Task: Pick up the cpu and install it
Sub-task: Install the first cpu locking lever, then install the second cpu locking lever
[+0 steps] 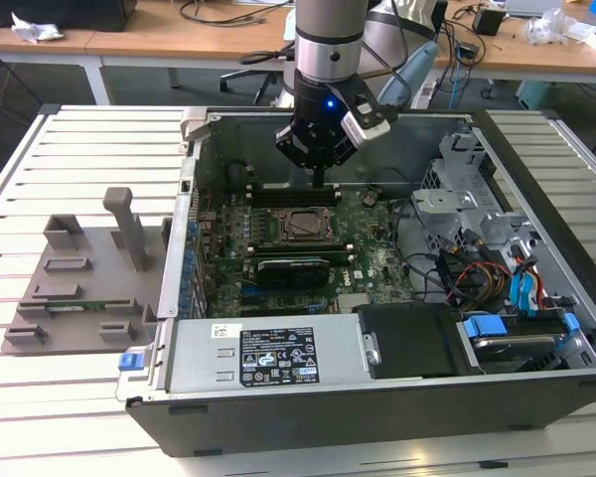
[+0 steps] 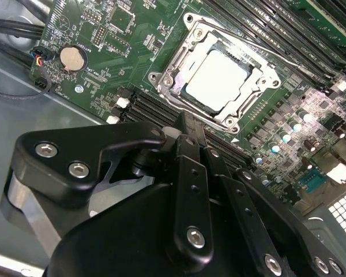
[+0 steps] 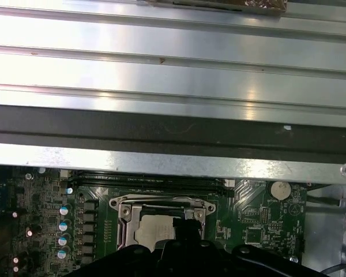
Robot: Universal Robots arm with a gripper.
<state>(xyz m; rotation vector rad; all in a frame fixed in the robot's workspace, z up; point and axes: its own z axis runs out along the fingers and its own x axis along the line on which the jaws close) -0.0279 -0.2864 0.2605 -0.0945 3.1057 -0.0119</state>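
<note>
While seated in socket, cpu below end effector

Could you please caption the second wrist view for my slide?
CPU seated in the motherboard socket frame, the pincer poised beside it.

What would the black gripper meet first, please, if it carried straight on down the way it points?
Probably the silver-grey square cpu lying in the metal socket frame on the green motherboard; the gripper hangs just above it, though depth is uncertain.
</note>
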